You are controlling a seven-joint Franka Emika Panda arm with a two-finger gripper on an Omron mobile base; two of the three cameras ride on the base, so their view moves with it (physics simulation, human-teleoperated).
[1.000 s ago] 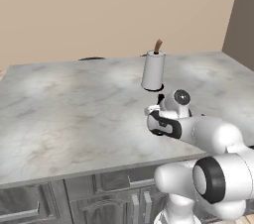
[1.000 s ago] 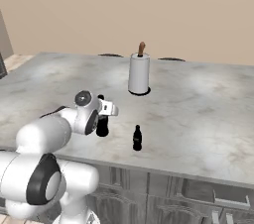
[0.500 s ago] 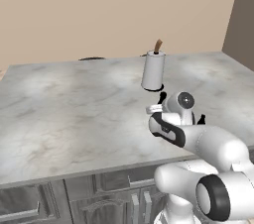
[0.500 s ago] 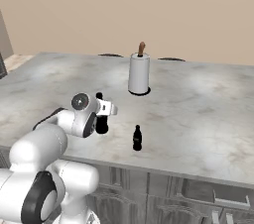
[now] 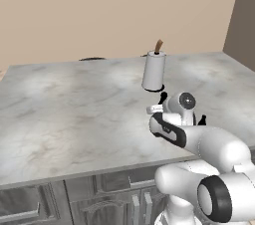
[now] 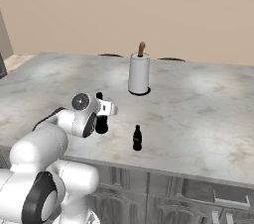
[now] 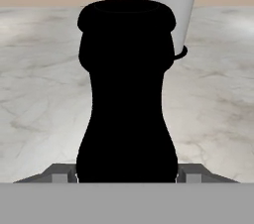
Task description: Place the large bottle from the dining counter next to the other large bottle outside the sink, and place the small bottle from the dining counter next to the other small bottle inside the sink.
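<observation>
Tool clamped on upright large bottle just off table, long axis vertical, small bottle just beside large bottle.

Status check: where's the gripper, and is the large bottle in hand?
Gripper around large bottle, fingers either side at its base; bottle upright just off counter. Small bottle close beside. Paper towel roll behind.

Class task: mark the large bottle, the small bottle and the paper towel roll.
large bottle point(image 7: 127, 109), hand view, mid body
small bottle point(image 6: 137, 140), right base view, body
paper towel roll point(image 6: 139, 73), right base view, white side
</observation>
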